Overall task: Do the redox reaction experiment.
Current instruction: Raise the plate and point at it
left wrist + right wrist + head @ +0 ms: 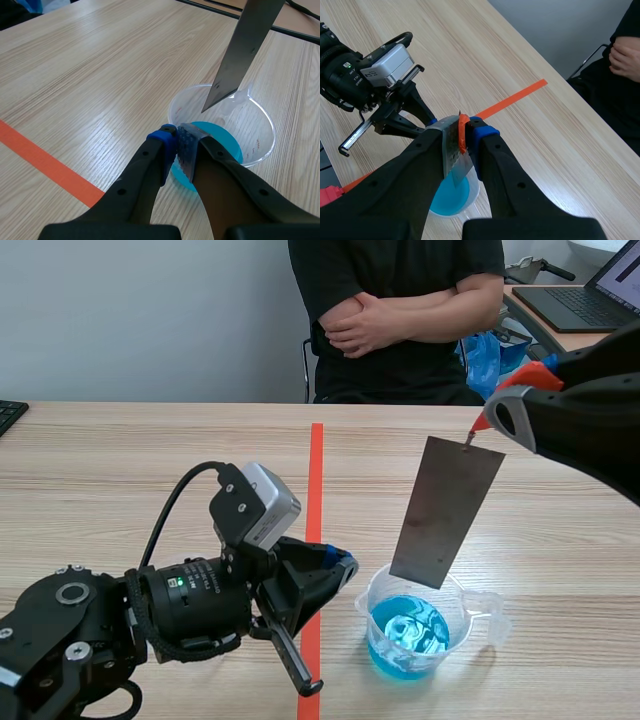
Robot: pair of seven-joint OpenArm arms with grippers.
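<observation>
I have the cup (372, 608) on the tabletop (120, 470) at lower right, liquid (405, 637) in it, the plate (445, 510) tilted just above, pinched in my right fingers (490, 150) at upper right, left arm (90, 630) lower left.

left arm (90, 625) black, silver camera (262, 502), looped cable (172, 505) | right arm (590, 410) black

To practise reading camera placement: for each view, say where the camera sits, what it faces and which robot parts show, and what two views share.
Scene view: sits between the arms, faces across the table toward a person; shows left gripper and right gripper.
Left wrist view: above the left gripper, looks down past its fingers, shut beside the beaker.
Right wrist view: above the right gripper, looks down past its fingers, clamping the metal plate; left arm beyond.
Shared: both wrist views show beaker and plate.
</observation>
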